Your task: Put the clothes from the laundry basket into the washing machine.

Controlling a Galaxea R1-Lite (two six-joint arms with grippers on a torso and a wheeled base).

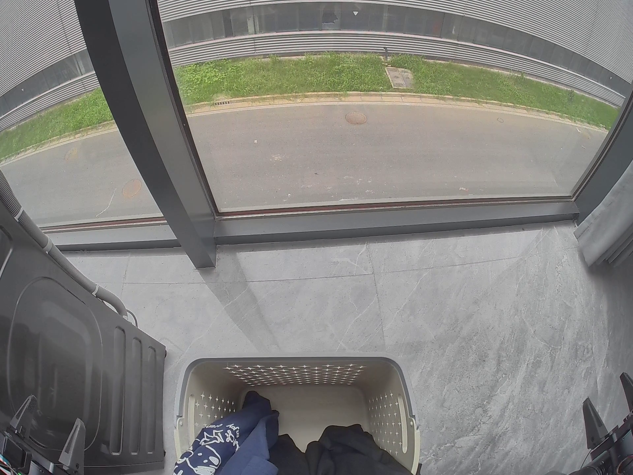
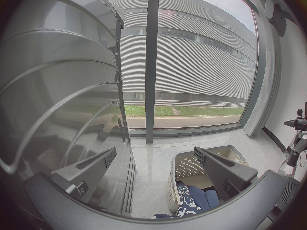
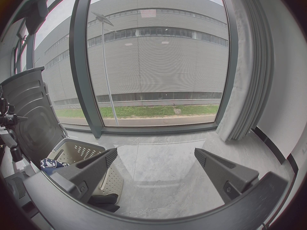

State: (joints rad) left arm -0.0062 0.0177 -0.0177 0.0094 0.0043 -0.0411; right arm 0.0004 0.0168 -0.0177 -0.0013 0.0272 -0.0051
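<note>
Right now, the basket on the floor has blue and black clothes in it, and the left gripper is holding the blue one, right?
Not quite. The left wrist view shows the left gripper open and empty. The blue garment and black clothes both lie in the basket on the floor.

A laundry corner indoors, likely a home: a washing machine (image 1: 72,377) and a laundry basket (image 1: 297,366) of clothes (image 1: 224,440) stand on a grey tiled floor (image 1: 461,311) beside a floor-length window (image 1: 395,153) with a curtain (image 1: 606,225).

The grey stone-tiled floor (image 1: 461,311) carries a cream perforated laundry basket (image 1: 297,364), with the dark washing machine (image 1: 72,371) standing just beside it.
</note>
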